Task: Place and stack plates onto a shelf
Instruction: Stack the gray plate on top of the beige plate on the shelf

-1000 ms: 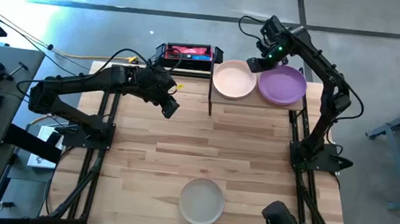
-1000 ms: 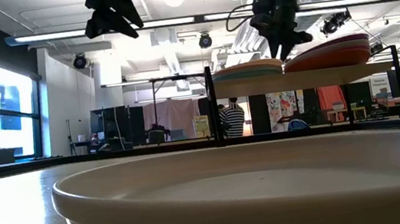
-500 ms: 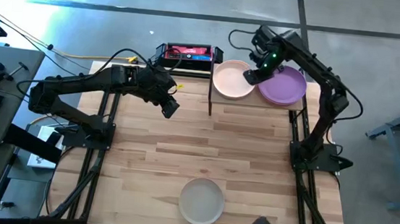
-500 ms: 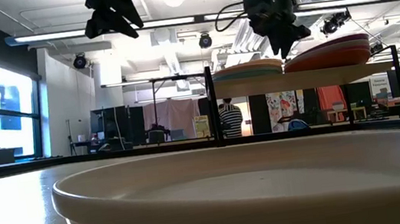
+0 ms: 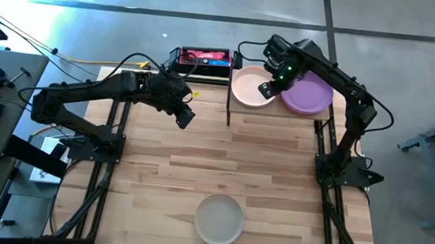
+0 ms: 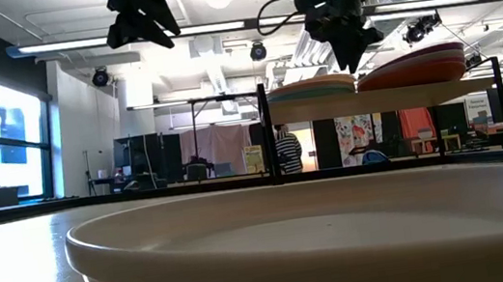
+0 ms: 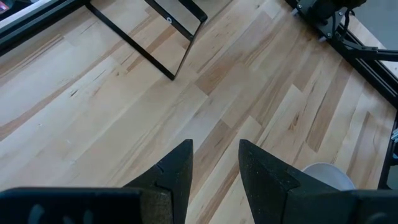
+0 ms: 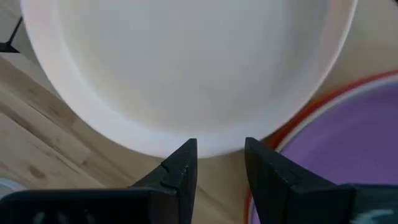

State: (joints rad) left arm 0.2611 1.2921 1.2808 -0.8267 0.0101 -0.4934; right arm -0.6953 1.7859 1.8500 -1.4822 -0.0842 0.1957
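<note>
Left gripper (image 5: 187, 118) hangs left of centre in the high view, fingers slightly spread, holding nothing. Pale grey plate (image 5: 219, 219) sits bottom centre. Upper right, the right gripper (image 5: 266, 88) hovers spread over the peach plate (image 5: 249, 88) on the shelf (image 5: 281, 115), beside the purple plate (image 5: 310, 94). The low view shows stacks underneath.

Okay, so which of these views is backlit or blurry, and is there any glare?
Low view: the grey plate fills the foreground, soft and out of focus; both arms show as dark silhouettes against bright ceiling lights. High view: evenly lit, with a pale glare patch on the floor at top left. Right wrist view: the peach plate looks washed out, nearly white. Left wrist view: sharp, no glare.
</note>
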